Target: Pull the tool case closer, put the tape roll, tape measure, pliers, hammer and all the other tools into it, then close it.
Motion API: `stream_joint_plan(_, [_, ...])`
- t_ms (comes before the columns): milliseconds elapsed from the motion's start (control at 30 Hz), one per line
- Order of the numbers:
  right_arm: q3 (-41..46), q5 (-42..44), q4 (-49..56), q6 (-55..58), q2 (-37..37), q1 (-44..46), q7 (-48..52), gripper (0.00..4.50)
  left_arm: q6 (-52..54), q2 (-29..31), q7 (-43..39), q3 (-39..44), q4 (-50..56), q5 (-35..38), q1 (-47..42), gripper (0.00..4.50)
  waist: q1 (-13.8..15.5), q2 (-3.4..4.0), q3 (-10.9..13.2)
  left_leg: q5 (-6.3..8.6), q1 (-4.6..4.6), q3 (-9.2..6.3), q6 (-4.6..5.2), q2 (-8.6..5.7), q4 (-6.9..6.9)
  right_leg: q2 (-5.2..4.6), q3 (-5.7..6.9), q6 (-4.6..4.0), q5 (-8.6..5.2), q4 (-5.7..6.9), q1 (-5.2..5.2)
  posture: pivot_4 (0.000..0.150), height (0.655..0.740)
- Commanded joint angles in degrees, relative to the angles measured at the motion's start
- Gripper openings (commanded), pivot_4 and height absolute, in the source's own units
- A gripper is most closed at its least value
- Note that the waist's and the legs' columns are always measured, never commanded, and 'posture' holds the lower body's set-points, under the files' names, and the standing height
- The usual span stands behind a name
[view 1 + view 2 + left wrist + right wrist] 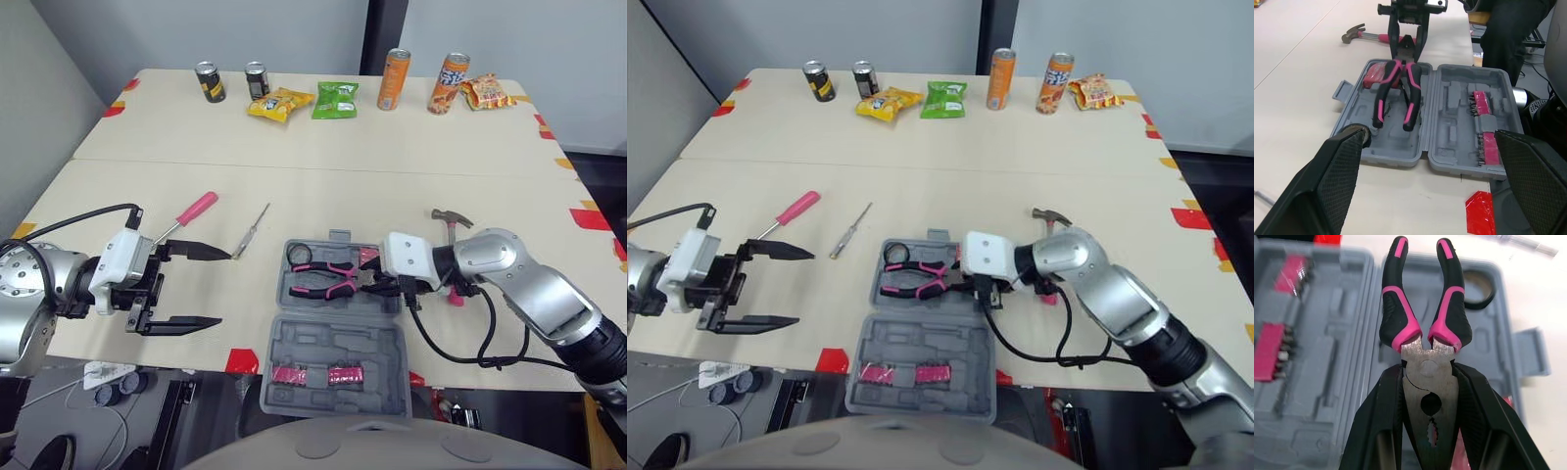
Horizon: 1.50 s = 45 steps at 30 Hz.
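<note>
Near-left edge of the surface: left pincer, fingers wide apart, holding nothing, hovering just above the surface.

Left of centre, loose on the surface: pink-handled screwdriver, then thin screwdriver just beside it. Neither packed yet.

Centre, at the near edge: tool case, lying open, lid half hanging towards the robot, pink bit strips seated in it. Pull-closer step: done, by the look of it.

Inside the far half of the case: tape roll in its far-left corner, so packed. Pliers over the tray, handles pointing left, head clamped in the right pincer. Resting in the slot or just above it: cannot tell. Red block at the far-right of the tray, possibly the tape measure, not certain.

Right of the case, behind the right arm: hammer, on the surface, untouched.

Estimate: roughly halfway. Left to do: release pliers, load hammer and both screwdrivers, confirm tape measure, shut the lid.
</note>
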State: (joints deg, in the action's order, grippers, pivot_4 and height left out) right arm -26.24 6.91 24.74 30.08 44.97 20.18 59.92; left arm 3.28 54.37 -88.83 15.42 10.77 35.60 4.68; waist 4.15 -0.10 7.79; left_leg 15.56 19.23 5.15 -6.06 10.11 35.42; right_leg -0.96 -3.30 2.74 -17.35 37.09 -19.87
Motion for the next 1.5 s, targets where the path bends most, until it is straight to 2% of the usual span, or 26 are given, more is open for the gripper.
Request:
stream_joint_plan(33, [-2.51,-2.79,0.57,1.31,-1.11,1.66,-0.21,1.01,-1.16,0.95,-1.76,1.43,-0.48,-0.01,-0.18,4.5,0.06,0.01,0.0,0.0,0.0,0.0,0.0,0.01,0.0,0.0,0.0,-0.01,0.0,0.01,-0.01,0.15,0.74])
stream_joint_plan(333, [-7.32,-7.57,-0.05,7.74,-5.16,5.02,-1.75,1.01,-1.47,1.36,-2.0,0.84,-1.02,-0.21,-0.5,4.5,-0.03,0.0,0.0,-0.01,-0.01,0.06,-0.05,0.06,0.0,0.07,-0.05,-0.07,-0.01,0.13,-0.07,0.15,0.74])
stream_joint_plan(533, [-9.21,-9.84,-0.72,7.91,-6.93,5.9,-2.45,1.01,-1.54,1.55,-2.17,0.44,-1.43,-0.47,-1.21,4.5,-0.03,0.01,0.0,-0.02,-0.03,0.06,-0.07,0.07,0.01,0.07,-0.05,-0.08,-0.01,0.15,-0.07,0.15,0.74])
stream_joint_plan(1167, [-7.66,-9.81,-1.15,5.78,-7.98,4.96,-3.12,1.01,-1.63,1.18,-1.68,0.07,-1.32,-0.64,-1.34,4.5,-0.28,0.01,0.0,-0.04,-0.03,0.06,-0.11,0.1,0.01,0.1,-0.06,-0.14,-0.02,0.23,-0.09,0.15,0.74])
stream_joint_plan(1233, [-7.48,-9.51,-1.1,5.74,-7.66,4.84,-2.76,2.03,-1.63,1.15,-1.65,0.07,-1.33,-0.66,-1.32,4.5,-0.29,0.01,0.0,-0.04,-0.04,0.06,-0.12,0.1,0.01,0.1,-0.05,-0.15,-0.03,0.23,-0.1,0.15,0.74])
stream_joint_plan(1467, [-4.87,-7.31,-0.84,5.25,-7.43,4.17,-2.01,4.48,-1.67,0.98,-1.6,0.09,-1.12,-0.57,-0.93,4.5,-0.26,0.01,-0.01,-0.04,-0.03,0.06,-0.12,0.1,0.02,0.1,-0.06,-0.15,-0.03,0.23,-0.1,0.15,0.74])
stream_joint_plan(1500, [-3.97,-6.25,-0.73,5.12,-7.69,3.93,-1.78,4.48,-1.69,0.97,-1.61,0.12,-1.1,-0.56,-0.86,4.5,-0.26,0.01,0.0,-0.04,-0.03,0.06,-0.12,0.1,0.02,0.1,-0.06,-0.15,-0.03,0.23,-0.1,0.15,0.74])
